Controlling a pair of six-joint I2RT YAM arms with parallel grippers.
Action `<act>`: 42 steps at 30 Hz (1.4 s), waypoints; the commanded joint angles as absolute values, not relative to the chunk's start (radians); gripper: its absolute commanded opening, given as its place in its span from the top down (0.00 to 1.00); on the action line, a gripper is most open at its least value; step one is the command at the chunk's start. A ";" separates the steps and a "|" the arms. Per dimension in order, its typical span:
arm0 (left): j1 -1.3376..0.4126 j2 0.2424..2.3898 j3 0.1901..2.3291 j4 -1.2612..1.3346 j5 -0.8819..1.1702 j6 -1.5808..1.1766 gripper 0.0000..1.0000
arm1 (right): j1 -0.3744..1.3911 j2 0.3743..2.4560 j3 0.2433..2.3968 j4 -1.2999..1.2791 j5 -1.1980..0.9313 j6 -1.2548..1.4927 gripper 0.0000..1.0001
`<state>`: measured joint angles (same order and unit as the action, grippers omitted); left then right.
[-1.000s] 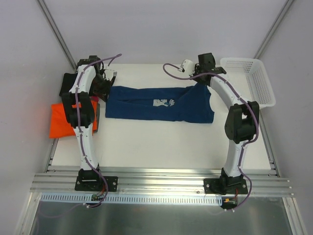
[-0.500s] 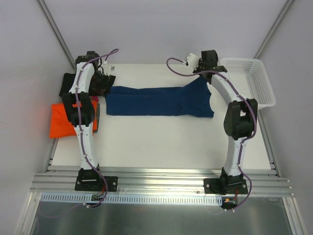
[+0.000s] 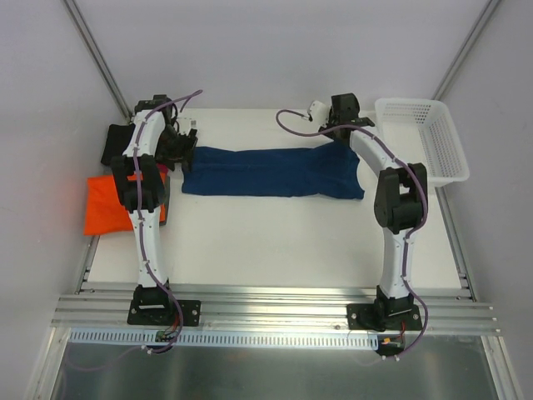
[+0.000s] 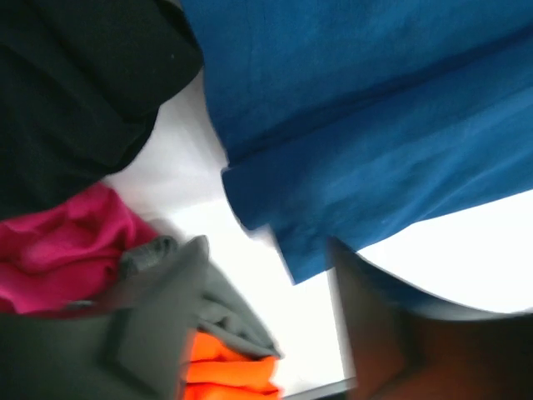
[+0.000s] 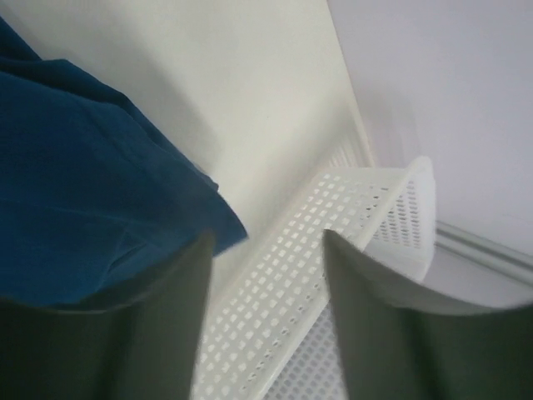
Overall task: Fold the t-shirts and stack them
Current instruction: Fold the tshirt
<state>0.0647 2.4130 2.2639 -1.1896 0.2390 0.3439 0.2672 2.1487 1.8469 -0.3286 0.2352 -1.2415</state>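
Your navy t-shirt [image 3: 275, 172] lies flat on the far half of the white worktop [image 3: 275, 242]. It is soft cloth folded into a long band, with shallow creases along its length. Its long axis runs left to right, and the right end is broader than the left.

Your left pincer [image 4: 266, 250] is released, its fingers spread wide. The band's left corner lies on the worktop in the gap below them. Your right pincer [image 5: 266, 242] is also released, with its fingers well apart over the band's far right corner. The cloth's edge shows beside one finger.

At the far left, the black t-shirt [image 3: 115, 143] sits in a neat folded rectangle. The bright orange t-shirt [image 3: 104, 206] lies nearer as a flat folded slab at the left edge. The left wrist view shows a pink cloth [image 4: 50, 250] and a grey cloth [image 4: 225, 321] bunched between those two.

The basket [image 3: 441, 142] is rigid white plastic lattice, rectangular with sloping walls. It stands at the far right edge, close to the navy band but apart from it.
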 commanded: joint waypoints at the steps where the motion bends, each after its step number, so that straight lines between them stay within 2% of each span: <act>1: 0.058 2.399 2.287 -1.207 0.219 0.301 0.22 | 0.291 2.143 1.810 -0.252 0.319 -1.278 0.37; 2: 0.060 2.392 2.284 -1.209 0.216 0.287 0.20 | 0.293 2.135 1.795 -0.239 0.331 -1.282 0.27; 3: 0.060 2.367 2.278 -1.203 0.213 0.284 0.18 | 0.298 2.106 1.784 -0.235 0.340 -1.278 0.25; 11: 0.057 2.131 2.129 -1.149 0.276 0.259 0.18 | 0.295 1.858 1.560 -0.354 0.305 -1.155 0.24; 18: 0.022 2.126 2.154 -1.143 0.342 0.222 0.21 | 0.298 1.760 1.441 -0.440 0.268 -1.065 0.24; 27: -0.058 2.275 2.138 -1.152 0.478 0.215 0.28 | 0.291 1.816 1.440 -0.541 0.181 -0.959 0.26; 29: -0.064 2.308 2.132 -1.155 0.497 0.218 0.29 | 0.285 1.836 1.433 -0.549 0.164 -0.965 0.29; 42: -0.074 2.362 2.045 -1.178 0.500 0.250 0.31 | 0.242 2.019 1.507 -0.713 0.066 -0.917 0.34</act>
